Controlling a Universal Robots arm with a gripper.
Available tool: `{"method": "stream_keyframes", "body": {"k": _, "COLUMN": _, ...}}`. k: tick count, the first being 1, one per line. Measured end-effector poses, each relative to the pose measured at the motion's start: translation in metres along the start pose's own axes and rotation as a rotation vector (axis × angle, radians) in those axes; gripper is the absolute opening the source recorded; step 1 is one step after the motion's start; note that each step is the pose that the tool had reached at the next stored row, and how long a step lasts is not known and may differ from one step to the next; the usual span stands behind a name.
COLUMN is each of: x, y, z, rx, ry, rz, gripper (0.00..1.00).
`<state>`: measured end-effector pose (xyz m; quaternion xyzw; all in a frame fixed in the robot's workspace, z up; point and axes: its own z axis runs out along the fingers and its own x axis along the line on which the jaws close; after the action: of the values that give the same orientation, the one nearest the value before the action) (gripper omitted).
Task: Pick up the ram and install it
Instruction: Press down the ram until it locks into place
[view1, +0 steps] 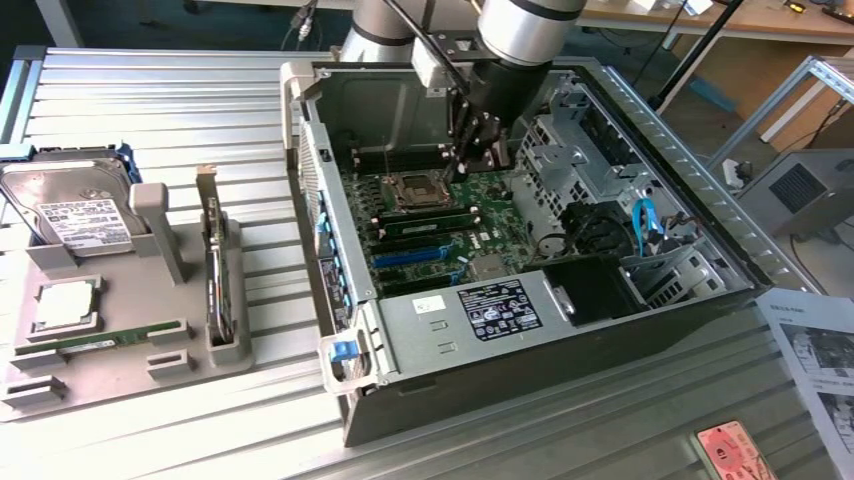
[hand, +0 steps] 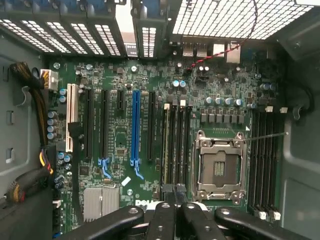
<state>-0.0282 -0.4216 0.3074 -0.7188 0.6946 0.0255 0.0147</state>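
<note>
The ram (view1: 100, 341), a thin green stick with a pale label, lies flat in a slot of the grey holder tray (view1: 187, 360) at the exterior view's left. My gripper (view1: 479, 166) is far from it, inside the open computer case (view1: 441, 330), low over the motherboard (hand: 120, 135). Its black fingers (hand: 162, 215) are pressed together, and I see nothing between them. They hang above the black memory slots (hand: 177, 145) right beside the empty processor socket (hand: 220, 167). At least one other green stick sits in the slots on one side of the socket.
The tray also holds a hard drive (view1: 74, 215), a square silver processor chip (view1: 63, 305) and an upright card (view1: 212, 265). Inside the case are drive cages (view1: 574, 160), a blue cable (view1: 647, 225), a cable bundle (hand: 30, 180) and the power supply (view1: 494, 310). Papers (view1: 821, 360) lie at the exterior view's right.
</note>
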Motion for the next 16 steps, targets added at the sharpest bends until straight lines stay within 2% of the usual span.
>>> {"method": "stream_keyframes", "body": {"k": 3, "x": 0.0, "y": 0.0, "z": -0.0012, "rx": -0.0001, "ry": 0.0003, "rz": 0.0, "gripper": 0.11}}
{"method": "stream_keyframes", "body": {"k": 6, "x": -0.001, "y": 0.0001, "z": -0.011, "rx": -0.0001, "ry": 0.0001, "rz": 0.0, "gripper": 0.11}}
{"method": "stream_keyframes", "body": {"k": 11, "x": -0.001, "y": 0.0003, "z": -0.0208, "rx": 0.0, "ry": 0.0001, "rz": 0.0, "gripper": 0.11}}
{"method": "stream_keyframes", "body": {"k": 16, "x": -0.001, "y": 0.0003, "z": -0.0212, "rx": 0.0, "ry": 0.0001, "rz": 0.0, "gripper": 0.11}}
